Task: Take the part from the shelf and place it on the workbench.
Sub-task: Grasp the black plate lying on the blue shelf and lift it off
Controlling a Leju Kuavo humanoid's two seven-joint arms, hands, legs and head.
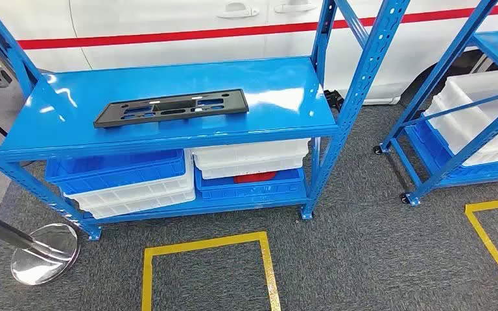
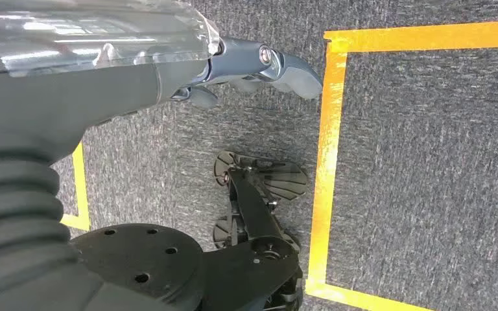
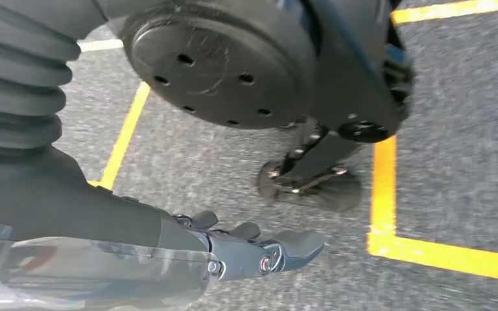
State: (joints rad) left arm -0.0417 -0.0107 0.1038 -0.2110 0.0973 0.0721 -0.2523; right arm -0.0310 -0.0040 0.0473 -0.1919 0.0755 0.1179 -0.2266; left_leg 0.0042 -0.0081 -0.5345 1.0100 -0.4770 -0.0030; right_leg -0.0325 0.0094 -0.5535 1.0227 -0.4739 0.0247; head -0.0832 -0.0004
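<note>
The part (image 1: 170, 107) is a long flat black plate with several cut-outs. It lies on the top board of the blue shelf (image 1: 285, 91), left of the middle, in the head view. My left hand (image 2: 253, 68) hangs beside my body over the grey carpet; its fingers are loosely stretched and it holds nothing. My right hand (image 3: 259, 249) hangs the same way on the other side, fingers extended and with nothing in it. Both hands are far below the shelf board and well away from the part.
Blue and white bins (image 1: 126, 181) sit stacked on the shelf's lower level. A second blue rack (image 1: 473, 110) with white bins stands at the right. A yellow tape square (image 1: 207, 259) marks the carpet before the shelf. A chrome post base (image 1: 42, 253) stands at the left, and a white car (image 1: 168, 26) is behind.
</note>
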